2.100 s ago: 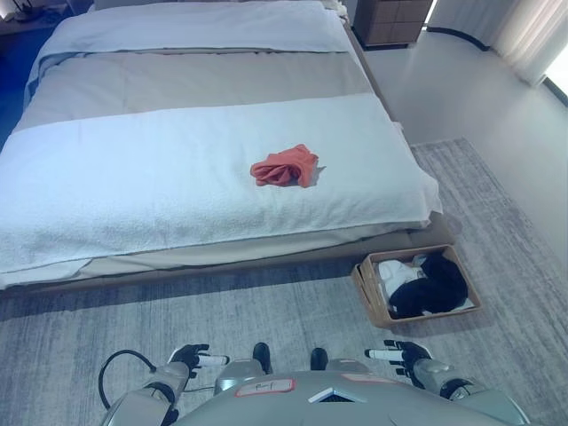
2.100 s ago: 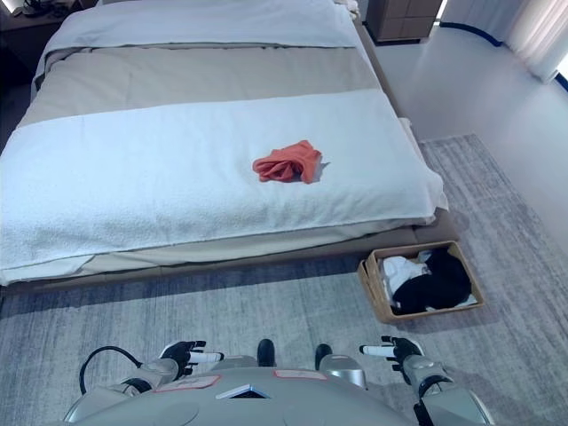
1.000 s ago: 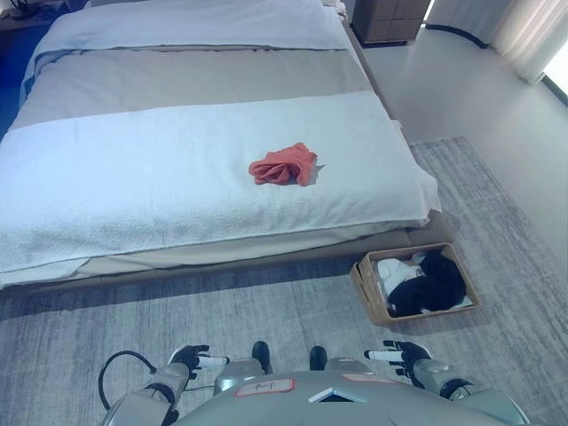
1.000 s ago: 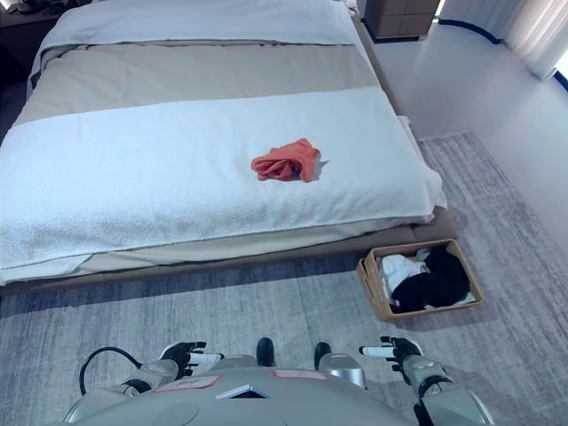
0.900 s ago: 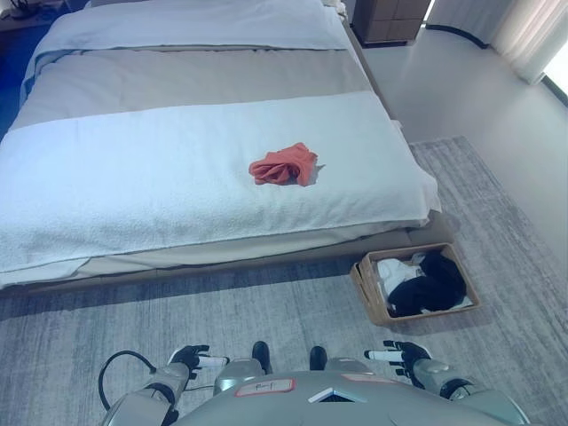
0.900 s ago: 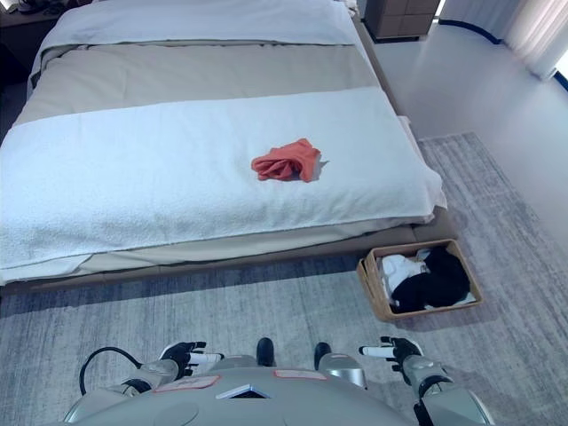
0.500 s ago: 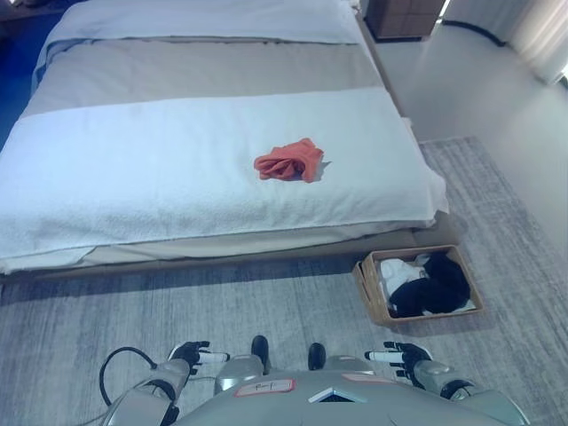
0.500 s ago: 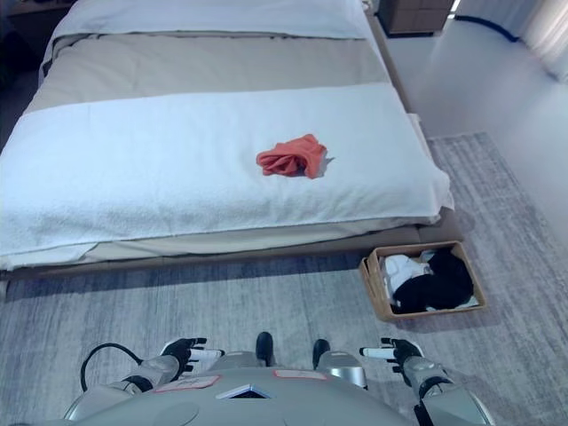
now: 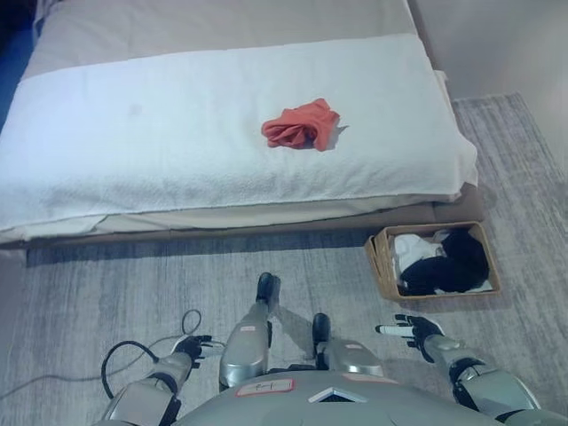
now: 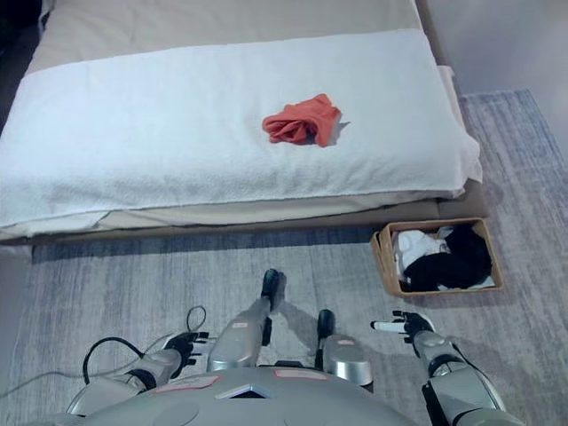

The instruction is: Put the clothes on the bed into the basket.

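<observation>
A crumpled orange-red garment (image 9: 301,124) lies on the white blanket of the bed (image 9: 133,151), right of its middle and back from the near edge. A brown basket (image 9: 382,266) stands on the rug by the bed's near right corner, holding black clothes (image 9: 448,264) and white clothes (image 9: 410,249). My left hand (image 9: 190,347) hangs low at the lower left, empty, fingers relaxed. My right hand (image 9: 412,330) hangs low at the lower right, just in front of the basket, open and empty. Both hands are far from the garment.
A grey rug (image 9: 106,293) covers the floor between me and the bed. The bed's long near edge (image 9: 222,216) runs across the view. Bare pale floor (image 9: 497,44) lies to the right of the bed.
The whole view has shifted: the bed, garment and basket sit closer and the view points lower, so the camera moved forward. Both hands stay low and empty.
</observation>
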Controlling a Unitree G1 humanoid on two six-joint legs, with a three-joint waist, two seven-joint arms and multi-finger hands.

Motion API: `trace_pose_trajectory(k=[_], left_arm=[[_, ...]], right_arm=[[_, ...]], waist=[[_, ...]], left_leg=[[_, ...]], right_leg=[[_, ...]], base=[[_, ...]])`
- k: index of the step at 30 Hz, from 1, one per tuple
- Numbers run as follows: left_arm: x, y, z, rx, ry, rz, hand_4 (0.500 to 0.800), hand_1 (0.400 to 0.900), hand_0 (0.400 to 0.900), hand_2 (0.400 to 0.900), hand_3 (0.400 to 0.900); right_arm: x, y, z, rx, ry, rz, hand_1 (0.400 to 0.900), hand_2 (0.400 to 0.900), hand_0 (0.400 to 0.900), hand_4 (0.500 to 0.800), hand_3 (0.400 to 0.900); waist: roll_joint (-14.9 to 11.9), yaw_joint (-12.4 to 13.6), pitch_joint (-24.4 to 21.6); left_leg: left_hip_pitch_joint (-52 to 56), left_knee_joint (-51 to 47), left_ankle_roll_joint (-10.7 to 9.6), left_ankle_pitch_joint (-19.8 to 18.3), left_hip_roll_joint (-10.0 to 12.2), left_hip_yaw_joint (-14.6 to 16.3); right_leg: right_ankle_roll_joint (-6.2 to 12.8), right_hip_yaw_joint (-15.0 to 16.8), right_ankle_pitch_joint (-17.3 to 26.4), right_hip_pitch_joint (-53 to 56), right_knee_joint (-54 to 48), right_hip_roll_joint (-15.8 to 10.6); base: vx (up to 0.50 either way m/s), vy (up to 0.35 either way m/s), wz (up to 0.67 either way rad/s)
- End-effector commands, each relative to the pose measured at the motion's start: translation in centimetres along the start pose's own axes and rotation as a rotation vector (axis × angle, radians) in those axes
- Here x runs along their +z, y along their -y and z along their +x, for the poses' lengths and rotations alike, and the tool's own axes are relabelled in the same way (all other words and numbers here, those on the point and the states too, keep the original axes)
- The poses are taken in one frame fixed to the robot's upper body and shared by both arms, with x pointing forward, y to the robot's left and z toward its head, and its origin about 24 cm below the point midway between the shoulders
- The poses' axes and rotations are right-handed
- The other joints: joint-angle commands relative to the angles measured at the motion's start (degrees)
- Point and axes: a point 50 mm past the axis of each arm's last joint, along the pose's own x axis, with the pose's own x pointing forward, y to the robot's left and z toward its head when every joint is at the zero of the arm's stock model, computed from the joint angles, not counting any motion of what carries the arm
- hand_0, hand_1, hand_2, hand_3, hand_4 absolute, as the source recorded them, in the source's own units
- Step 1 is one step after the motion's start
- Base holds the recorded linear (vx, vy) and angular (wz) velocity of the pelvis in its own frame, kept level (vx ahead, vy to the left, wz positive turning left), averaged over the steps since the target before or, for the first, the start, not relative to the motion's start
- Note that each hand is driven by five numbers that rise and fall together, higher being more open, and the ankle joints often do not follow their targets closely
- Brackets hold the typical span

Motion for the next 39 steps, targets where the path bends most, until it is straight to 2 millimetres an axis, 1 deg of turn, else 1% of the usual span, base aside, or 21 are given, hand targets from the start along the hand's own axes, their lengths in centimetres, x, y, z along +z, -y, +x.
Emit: trace_pose_trajectory(k=[1,2,3,5,7,10,13,15,17,19,20,21,22,24,25,26,27,28,30,35,39], left_arm=[[-0.2,-2.4,-0.2,0.078,0.000,-0.048,0.800,0.900,0.900,0.900,0.900],[-0.3,-2.8,-0.2,0.087,-0.004,-0.045,0.800,0.900,0.900,0.900,0.900],[-0.3,-2.8,-0.2,0.087,-0.004,-0.044,0.800,0.900,0.900,0.900,0.900],[0.0,-3.4,-0.3,0.099,-0.001,-0.029,0.800,0.900,0.900,0.900,0.900],[0.5,-4.0,-0.3,0.112,0.012,-0.019,0.800,0.900,0.900,0.900,0.900],[1.1,-4.6,-0.4,0.127,0.029,-0.007,0.800,0.900,0.900,0.900,0.900],[1.8,-5.4,-0.5,0.145,0.048,0.000,0.800,0.900,0.900,0.900,0.900],[2.4,-5.6,-0.5,0.153,0.061,-0.002,0.800,0.900,0.900,0.900,0.900],[2.3,-5.7,-0.5,0.154,0.059,-0.010,0.800,0.900,0.900,0.900,0.900],[2.4,-5.8,-0.6,0.156,0.060,-0.018,0.800,0.900,0.900,0.900,0.900],[2.4,-5.9,-0.6,0.159,0.060,-0.021,0.800,0.900,0.900,0.900,0.900],[2.6,-5.9,-0.6,0.159,0.063,-0.021,0.800,0.900,0.900,0.900,0.900],[2.6,-5.8,-0.5,0.157,0.061,-0.019,0.800,0.900,0.900,0.900,0.900],[2.7,-5.8,-0.5,0.161,0.067,-0.034,0.800,0.900,0.900,0.900,0.900],[2.9,-5.8,-0.5,0.164,0.072,-0.049,0.800,0.900,0.900,0.900,0.900],[2.8,-5.9,-0.6,0.172,0.073,-0.062,0.800,0.900,0.900,0.900,0.900],[2.8,-5.9,-0.6,0.172,0.073,-0.062,0.800,0.900,0.900,0.900,0.900],[2.2,-5.7,-0.5,0.170,0.056,-0.077,0.800,0.900,0.900,0.900,0.900],[1.6,-5.8,-0.5,0.174,0.037,-0.071,0.800,0.900,0.900,0.900,0.900],[0.4,-4.4,-0.4,0.138,0.002,-0.066,0.800,0.900,0.900,0.900,0.900],[1.1,-3.7,-0.2,0.119,0.026,-0.047,0.800,0.900,0.900,0.900,0.900]], right_arm=[[-1.2,1.0,-0.2,-0.028,-0.022,-0.037,0.900,0.900,0.900,0.800,0.900],[-1.6,0.6,-0.2,-0.014,-0.035,-0.039,0.900,0.900,0.900,0.800,0.900],[-1.6,0.5,-0.2,-0.013,-0.035,-0.039,0.900,0.900,0.900,0.800,0.900],[-1.7,0.0,-0.2,0.004,-0.041,-0.034,0.900,0.900,0.900,0.800,0.900],[-1.6,-0.5,-0.1,0.020,-0.036,-0.022,0.900,0.900,0.900,0.800,0.900],[-1.3,-1.1,-0.1,0.041,-0.030,-0.012,0.900,0.900,0.900,0.800,0.900],[-1.0,-1.2,0.0,0.045,-0.024,-0.012,0.900,0.900,0.900,0.800,0.900],[-0.5,-1.1,0.0,0.041,-0.012,-0.016,0.900,0.900,0.900,0.800,0.900],[-0.2,-0.9,0.0,0.033,-0.005,-0.012,0.900,0.900,0.900,0.800,0.900],[0.0,-0.6,0.0,0.026,0.004,-0.016,0.900,0.900,0.900,0.800,0.900],[0.4,-0.4,0.1,0.022,0.016,-0.015,0.900,0.900,0.900,0.800,0.900],[0.6,-0.3,0.1,0.016,0.023,-0.020,0.900,0.900,0.900,0.800,0.900],[1.2,0.0,0.1,0.008,0.038,-0.032,0.900,0.900,0.900,0.800,0.900],[2.0,0.3,0.0,-0.009,0.064,-0.040,0.900,0.900,0.900,0.800,0.900],[2.6,0.6,0.0,-0.019,0.084,-0.042,0.900,0.900,0.900,0.800,0.900],[3.3,0.7,0.0,-0.025,0.107,-0.054,0.900,0.900,0.900,0.800,0.900],[3.3,0.7,0.0,-0.025,0.107,-0.054,0.900,0.900,0.900,0.800,0.900],[3.9,1.0,-0.1,-0.037,0.126,-0.069,0.900,0.900,0.900,0.800,0.900],[3.4,1.2,-0.1,-0.046,0.120,-0.064,0.900,0.900,0.900,0.800,0.900],[3.2,2.1,-0.3,-0.073,0.128,-0.091,0.900,0.900,0.900,0.800,0.900],[4.0,3.0,-0.5,-0.096,0.154,-0.129,0.900,0.900,0.900,0.800,0.900]], waist=[[-2.36,0.70,-2.61],[-3.30,0.58,-3.70],[-3.36,0.60,-3.71],[-4.90,0.32,-4.54],[-6.45,0.11,-5.54],[-7.67,-0.31,-6.51],[-7.66,-1.44,-5.73],[-6.92,-2.02,-4.46],[-6.05,-2.03,-3.83],[-5.75,-2.15,-3.97],[-5.26,-2.21,-3.85],[-4.92,-2.14,-3.72],[-4.87,-2.16,-3.46],[-5.18,-2.40,-2.51],[-5.24,-2.34,-1.93],[-5.31,-2.39,-1.35],[-5.24,-2.42,-1.16],[-5.58,-2.30,-0.85],[-6.42,-2.48,-1.56],[-5.00,-2.92,-4.75],[-4.09,-3.52,-5.73]], left_leg=[[-5.37,1.29,4.08,4.72,-1.20,1.12],[-4.97,3.24,4.57,5.56,-1.67,0.48],[-4.98,3.29,4.59,5.51,-1.71,0.52],[-6.35,7.81,5.72,3.87,-3.06,1.62],[-7.04,11.15,7.25,1.18,-4.44,2.71],[-5.77,11.47,8.77,-1.44,-5.59,3.30],[-2.70,11.18,10.20,-3.59,-6.73,2.96],[-0.23,10.57,11.14,-4.27,-7.19,2.29],[1.77,10.02,11.78,-5.12,-7.23,1.78],[3.99,8.59,11.81,-5.47,-8.00,0.77],[5.16,7.82,11.60,-5.52,-7.72,0.43],[6.44,7.22,11.25,-5.99,-7.31,0.36],[7.25,7.01,10.76,-6.58,-7.22,0.28],[8.34,7.34,10.06,-7.68,-7.58,-0.36],[8.95,7.44,9.65,-8.26,-7.53,-0.69],[9.54,7.74,9.18,-8.85,-7.33,-0.90],[9.76,7.77,9.17,-8.94,-7.27,-0.95],[10.77,8.22,8.32,-9.84,-7.11,-1.14],[11.38,8.10,8.05,-10.50,-7.62,-1.12],[12.76,4.35,5.77,-8.93,-4.18,-2.57],[12.94,2.88,4.77,-8.09,-2.37,-3.09]], right_leg=[[6.32,2.40,-7.48,7.29,2.12,1.67],[6.61,3.00,-8.54,8.38,2.80,0.64],[6.62,3.01,-8.58,8.38,2.81,0.58],[7.75,3.52,-9.34,7.86,5.69,-0.99],[9.48,4.32,-7.97,6.08,10.87,-2.45],[11.85,4.88,-0.93,1.64,20.21,-2.68],[12.89,3.48,7.53,-2.86,31.16,-3.13],[13.03,2.32,10.98,-5.37,37.90,-2.93],[12.76,0.42,10.53,-7.82,42.07,-3.34],[11.61,0.59,5.89,-9.50,37.66,-2.13],[10.64,-0.01,1.47,-10.88,35.17,-1.63],[10.03,-1.43,-2.44,-11.22,31.79,-2.31],[9.79,-2.27,-3.42,-11.92,26.27,-3.35],[10.56,-1.85,-1.06,-12.85,17.72,-5.05],[11.34,-1.72,1.32,-13.70,13.54,-6.79],[12.02,-1.48,3.63,-14.45,11.06,-8.19],[12.01,-1.56,3.67,-14.13,10.89,-8.13],[13.09,-2.48,6.34,-14.53,9.01,-10.09],[12.86,-1.31,6.22,-12.17,7.95,-9.46],[12.05,-4.65,4.94,-8.98,5.82,-8.35],[11.25,-6.30,3.76,-7.34,4.52,-7.38]], base=[[0.48,0.244,-0.45],[0.37,0.187,-0.32],[0.35,0.208,-0.21],[0.27,0.200,-0.32],[0.35,0.246,-0.33],[0.28,0.205,-0.16],[0.27,0.225,0.14],[0.22,0.203,0.20],[0.24,0.163,0.16],[0.27,0.087,0.20],[0.26,0.037,0.17],[0.26,0.003,0.22],[0.24,-0.049,0.31],[0.19,-0.108,0.37],[0.16,-0.164,0.39],[0.11,-0.121,0.27],[0.17,-0.193,0.38],[0.17,-0.206,0.39],[0.18,-0.248,0.43],[0.15,-0.232,0.37],[0.09,-0.154,0.24]])
